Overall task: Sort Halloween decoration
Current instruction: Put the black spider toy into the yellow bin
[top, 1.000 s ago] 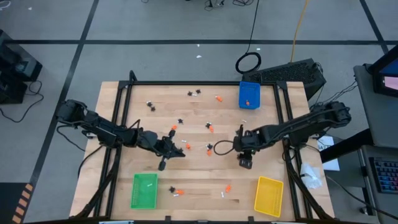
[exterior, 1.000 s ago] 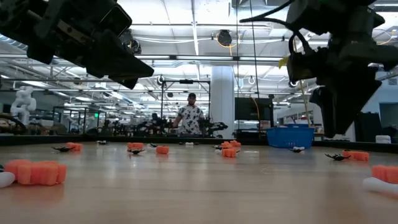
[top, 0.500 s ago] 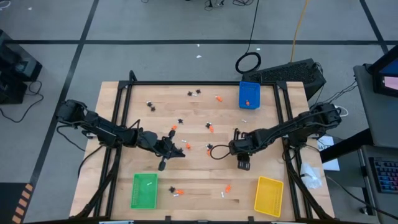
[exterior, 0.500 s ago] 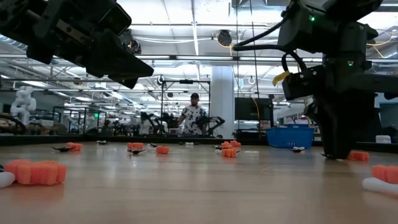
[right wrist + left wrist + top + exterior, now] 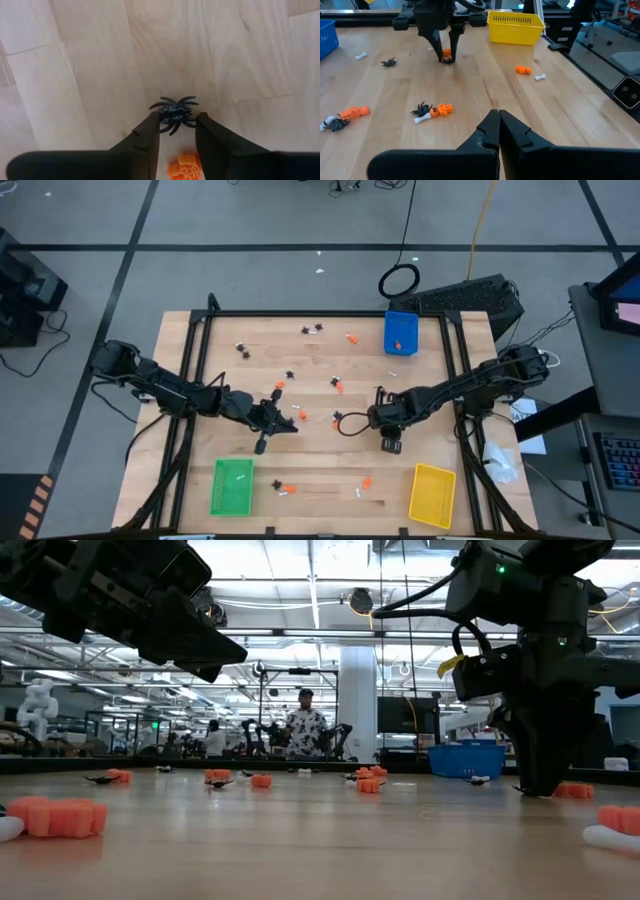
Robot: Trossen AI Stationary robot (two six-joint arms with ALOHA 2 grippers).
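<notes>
Halloween trinkets lie scattered over the wooden table (image 5: 320, 395), and one black spider (image 5: 174, 113) sits at the centre of the right wrist view with an orange lump (image 5: 183, 167) just below it. The right gripper (image 5: 174, 131) stands over it, right of centre in the high view, fingers partly apart, tips either side of the spider's body; whether they pinch it I cannot tell. The left gripper (image 5: 498, 125), left of centre, is closed and empty.
</notes>
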